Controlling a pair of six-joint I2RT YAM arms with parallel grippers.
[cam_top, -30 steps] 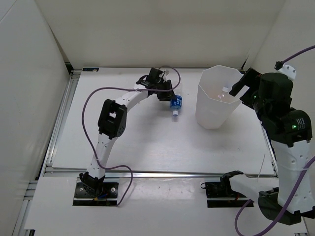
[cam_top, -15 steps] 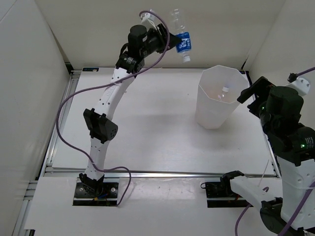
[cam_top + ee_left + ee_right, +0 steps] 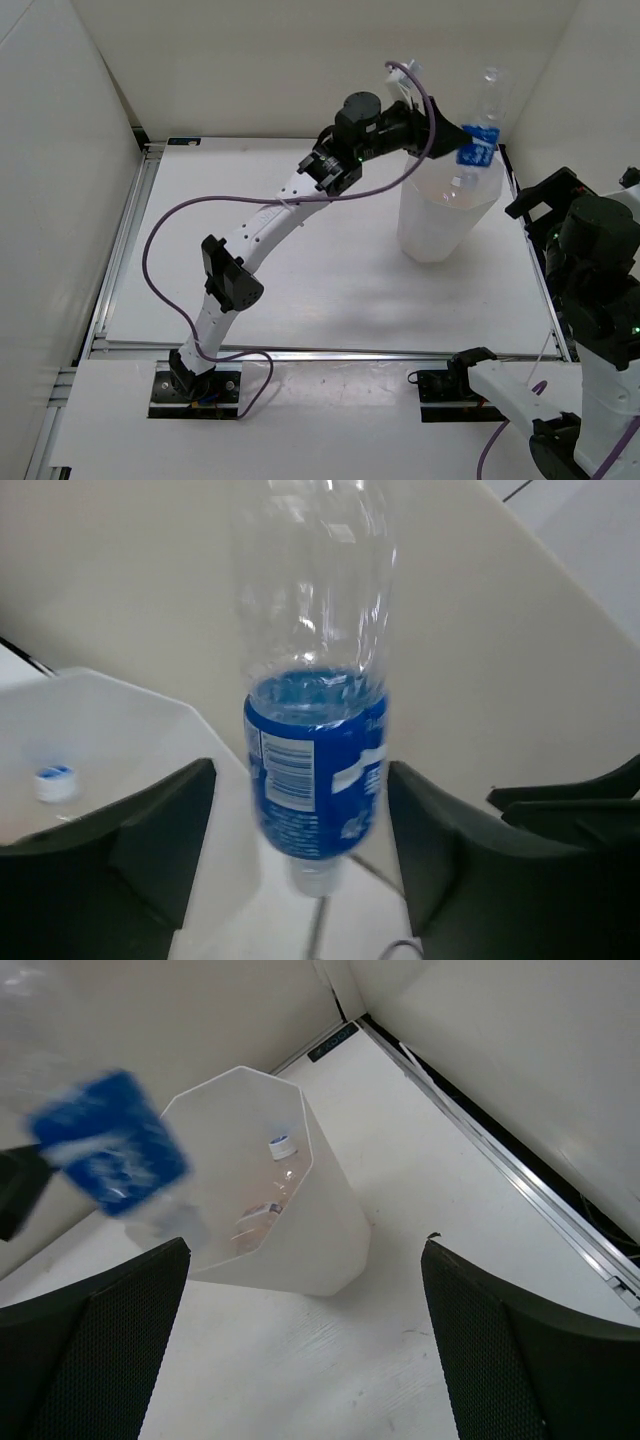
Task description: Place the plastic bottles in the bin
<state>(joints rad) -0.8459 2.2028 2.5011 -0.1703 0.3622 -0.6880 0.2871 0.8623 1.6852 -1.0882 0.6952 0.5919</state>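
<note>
Hanging neck-down over the far-right bin [image 3: 428, 232], the blue-label bottle [image 3: 315, 775] sits loose between the parted fingers [image 3: 160, 825] of the left gripper [image 3: 300, 772], base cropped. The right gripper [image 3: 305, 1250] gapes empty; another bottle [image 3: 268, 1200] inside shows dimly.

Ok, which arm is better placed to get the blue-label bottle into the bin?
Left. The left gripper has the blue-label bottle between its jaws, above the bin. The right gripper stands open and empty, off beside the bin.
</note>
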